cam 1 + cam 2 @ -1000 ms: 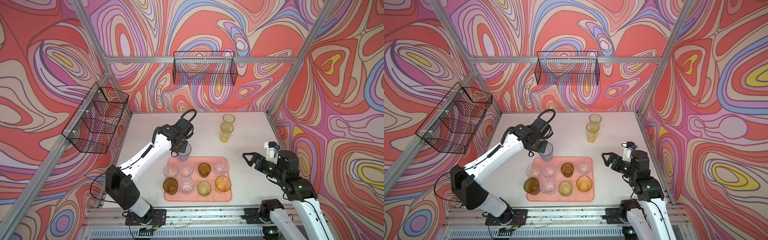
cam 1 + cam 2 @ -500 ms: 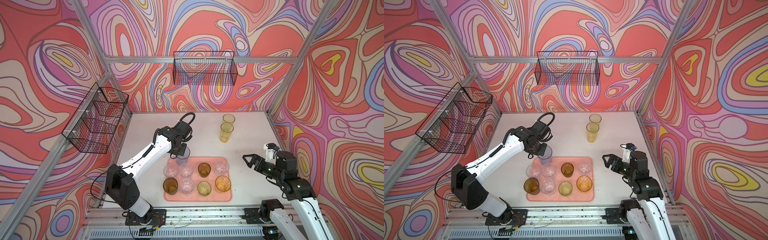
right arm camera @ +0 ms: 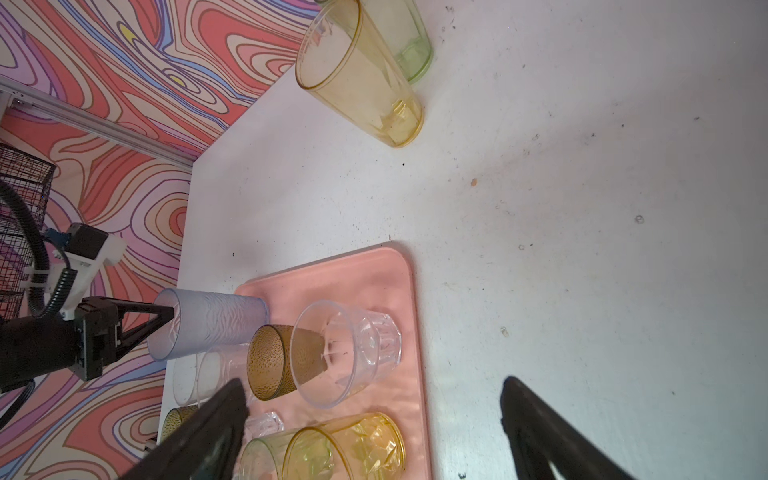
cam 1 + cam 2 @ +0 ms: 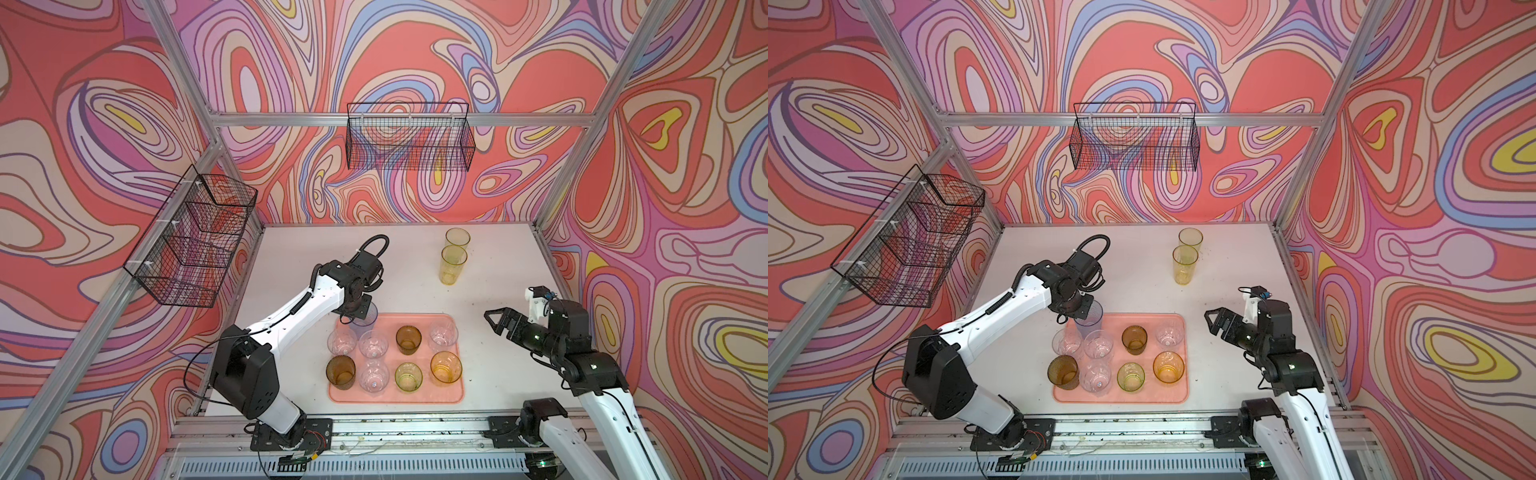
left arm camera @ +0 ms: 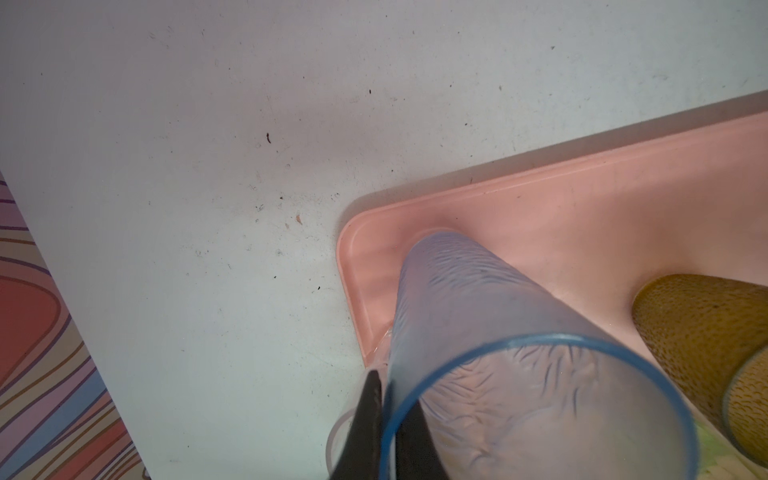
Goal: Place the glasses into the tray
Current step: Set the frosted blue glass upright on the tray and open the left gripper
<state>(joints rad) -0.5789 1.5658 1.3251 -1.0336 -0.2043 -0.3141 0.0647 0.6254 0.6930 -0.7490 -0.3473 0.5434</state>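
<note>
Glasses (image 4: 408,338) of translucent, textured plastic fill the salmon-pink tray (image 4: 453,392) near the worktop's (image 4: 407,266) front edge. At its far-left corner the left tool (image 3: 169,316) is clamped on a tall pale blue tumbler's (image 4: 365,322) rim. Eight short ones, clear, brown, green and orange, stand in two rows. Two tall yellow tumblers (image 4: 453,264) stand near the far edge. The right tool (image 4: 492,320), prongs apart and empty, hovers right of the tray.
</note>
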